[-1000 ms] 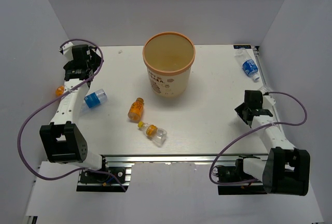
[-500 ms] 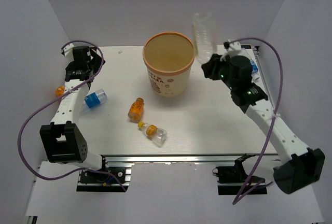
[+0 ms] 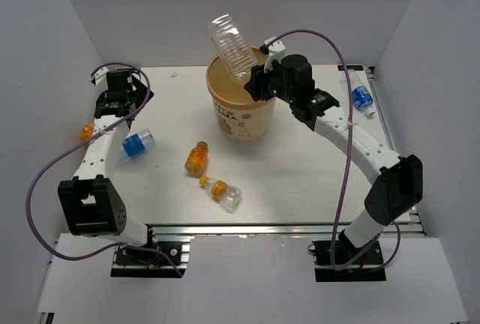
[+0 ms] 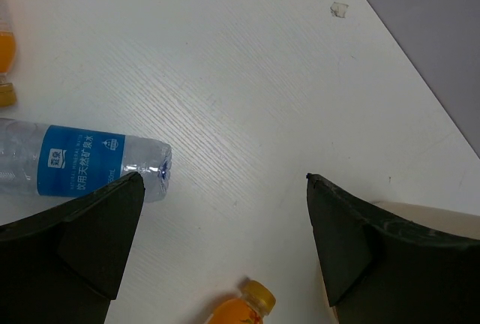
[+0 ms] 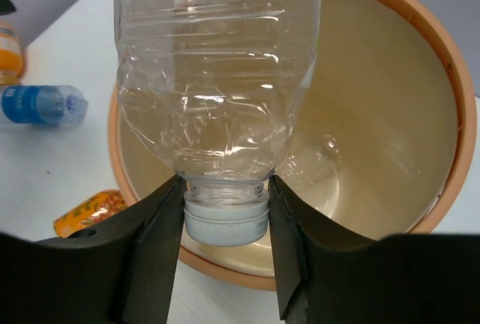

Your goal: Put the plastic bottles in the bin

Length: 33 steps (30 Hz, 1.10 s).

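Top view:
- right gripper (image 3: 255,82) pinching ribbed bottle (image 3: 231,45) at neck, above right rim of bin (image 3: 241,123)
- bottle body slants up across bin mouth

Left wrist:
- left gripper (image 4: 223,189) spread wide, empty, left of bin
- blue-label bottle (image 4: 82,160) lies by one finger, outside bin

Right wrist:
- cap (image 5: 227,219) points down, just inside bin's near rim, not centred
- Risk: release here may land cap on rim, and long tilted body could pivot and topple outside bin
- Risk: light bin may shift if struck
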Available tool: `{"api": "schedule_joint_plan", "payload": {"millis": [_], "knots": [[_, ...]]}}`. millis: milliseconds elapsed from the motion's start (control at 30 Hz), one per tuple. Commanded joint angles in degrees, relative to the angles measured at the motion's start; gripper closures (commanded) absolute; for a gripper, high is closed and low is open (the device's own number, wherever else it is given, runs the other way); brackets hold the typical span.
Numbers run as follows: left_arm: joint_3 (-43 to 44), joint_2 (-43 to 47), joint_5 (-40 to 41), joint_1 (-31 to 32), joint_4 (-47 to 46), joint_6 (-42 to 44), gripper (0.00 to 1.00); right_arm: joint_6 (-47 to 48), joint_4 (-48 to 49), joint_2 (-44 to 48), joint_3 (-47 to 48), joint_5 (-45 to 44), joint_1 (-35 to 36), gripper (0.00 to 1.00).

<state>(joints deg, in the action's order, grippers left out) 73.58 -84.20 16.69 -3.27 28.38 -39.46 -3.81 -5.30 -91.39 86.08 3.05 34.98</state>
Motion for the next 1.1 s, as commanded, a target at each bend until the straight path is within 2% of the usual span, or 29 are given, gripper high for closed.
{"api": "schedule_joint_plan", "payload": {"millis": [0,33,67,300,400,567,667,733,867,933,1067], "knots": [[0.3,3.1,-0.1,-0.2,0.9,-0.2,0.02,0.6,1.3,0.5,4.1,-2.7,-0.4,0.76],[0.2,3.2,-0.1,-0.2,0.8,-0.2,0.02,0.6,1.3,0.5,3.9,-2.7,-0.4,0.72],[0.2,3.3,-0.1,-0.2,0.7,-0.3,0.02,0.4,1.2,0.5,3.7,-2.7,-0.4,0.56],[0.8,3.2,0.0,-0.2,1.3,-0.3,0.02,-0.9,0.3,1.1,4.3,-2.7,-0.4,0.12],[1.2,3.3,-0.1,-0.2,1.9,-0.4,0.02,0.5,-0.1,2.4,4.5,-2.3,-0.4,0.11],[0.5,3.7,-1.4,-0.2,1.6,-1.1,0.02,3.5,-4.0,5.8,6.0,8.6,-0.3,0.11],[0.2,3.2,-2.6,-0.2,2.3,-2.7,0.02,7.5,-8.0,8.8,2.7,14.4,1.8,0.11],[-0.2,2.8,-4.1,-0.2,2.3,-3.6,0.02,11.7,-10.4,10.5,-0.5,13.7,4.9,0.11],[-2.1,2.1,-7.6,-0.2,2.3,-5.2,0.02,16.7,-15.1,11.2,-6.7,10.8,16.9,0.11],[-2.9,2.2,-8.4,-0.2,2.8,-5.6,0.02,16.4,-16.2,9.3,-9.2,7.9,22.1,0.11],[-5.7,3.5,-8.3,-0.2,3.5,-7.2,0.02,13.0,-14.1,5.2,-12.9,-2.0,27.6,0.11]]}}
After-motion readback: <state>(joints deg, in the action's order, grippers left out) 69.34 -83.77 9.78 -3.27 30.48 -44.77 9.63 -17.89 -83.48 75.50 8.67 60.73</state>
